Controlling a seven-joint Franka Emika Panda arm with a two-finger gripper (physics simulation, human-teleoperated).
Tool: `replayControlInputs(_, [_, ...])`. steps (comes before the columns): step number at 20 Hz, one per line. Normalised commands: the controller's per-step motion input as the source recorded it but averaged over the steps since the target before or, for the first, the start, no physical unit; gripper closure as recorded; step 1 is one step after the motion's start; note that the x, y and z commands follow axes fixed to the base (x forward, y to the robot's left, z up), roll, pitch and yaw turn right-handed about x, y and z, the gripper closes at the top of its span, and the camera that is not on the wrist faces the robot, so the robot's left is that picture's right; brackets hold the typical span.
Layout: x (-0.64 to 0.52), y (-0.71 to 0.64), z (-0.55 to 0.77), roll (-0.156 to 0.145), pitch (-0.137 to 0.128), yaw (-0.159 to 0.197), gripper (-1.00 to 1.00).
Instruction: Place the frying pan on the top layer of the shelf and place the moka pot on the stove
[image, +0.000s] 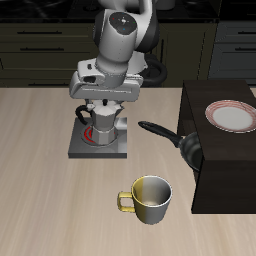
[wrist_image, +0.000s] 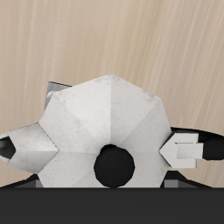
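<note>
The silver moka pot (image: 106, 125) stands upright on the grey stove (image: 92, 148), over its red burner ring. My gripper (image: 103, 106) is straight above it, with the fingers down on both sides of the pot's upper part. In the wrist view the pot's faceted lid (wrist_image: 105, 114) and black knob (wrist_image: 115, 164) fill the frame, and a finger (wrist_image: 185, 149) presses each side. The gripper (wrist_image: 105, 147) is shut on the pot. The black frying pan (image: 190, 150) lies at the edge of the dark shelf (image: 225, 165), its handle (image: 158, 130) sticking out toward the stove.
A white plate with a red rim (image: 232, 115) lies on the shelf's top. A yellow-grey mug (image: 150, 198) stands near the table's front edge, between the stove and the shelf. Dark cabinets stand behind the table.
</note>
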Motion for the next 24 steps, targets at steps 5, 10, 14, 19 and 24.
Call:
replayControlInputs(5, [-0.01, 0.06, -0.19, 0.015, 0.035, -0.005, 1.0])
replayControlInputs(10, [-0.02, 0.04, -0.2, 0.028, 0.029, -0.004, 1.0])
replayControlInputs(14, [0.0, -0.04, -0.1, -0.007, 0.025, -0.021, 1.0])
replayControlInputs(19, [-0.13, -0.01, -0.04, 0.001, 0.013, -0.007, 1.0])
replayControlInputs(24, [-0.19, -0.04, 0.05, 0.009, -0.02, 0.004, 1.0])
